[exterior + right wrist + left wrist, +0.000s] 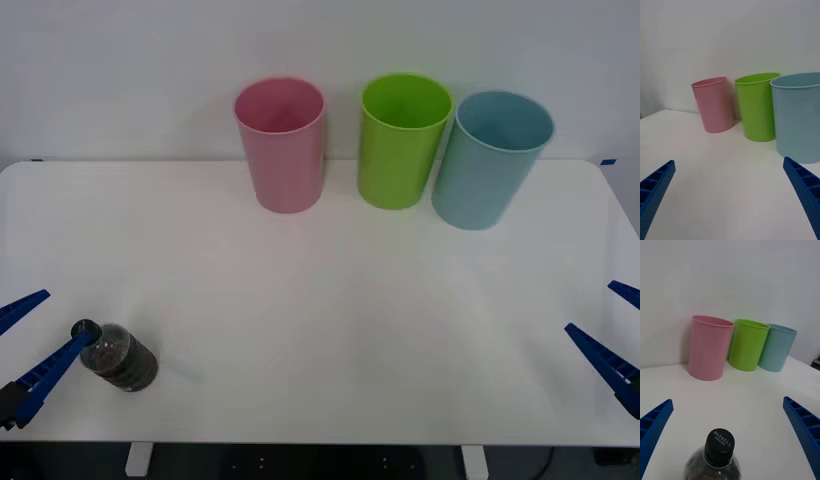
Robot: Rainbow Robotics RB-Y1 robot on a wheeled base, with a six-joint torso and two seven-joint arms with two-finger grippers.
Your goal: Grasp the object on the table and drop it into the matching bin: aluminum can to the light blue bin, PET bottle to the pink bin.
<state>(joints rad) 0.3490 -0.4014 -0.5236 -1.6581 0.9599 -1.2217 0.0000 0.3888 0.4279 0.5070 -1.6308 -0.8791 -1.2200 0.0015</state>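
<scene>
Two blue ribbed fingers spread wide, that's the left gripper (28,345) at the near left edge of the table (330,300), jaws fully apart and gripping nothing. One finger (45,375) looks right against the black cap of the PET bottle (120,358) in the front view, but they don't actually touch. From the left wrist view the bottle (717,457) stands between the two open fingers, cap up toward the camera with white lettering on it, dark contents showing through the clear body below. It's resting on the white tabletop, near the front left corner, well apart from the bins.

Over on the other side, the right gripper (615,340) waits at the near right edge of the table, fingers equally wide apart, nothing between them but bare white surface.

Out at the back of the table, three bins in a row, all upright: the pink bin (281,145) on the left, a lime green bin (402,140) in the middle, the light blue bin (490,160) on the right, just beside the green one. A plain white wall (120,70) runs behind them.
</scene>
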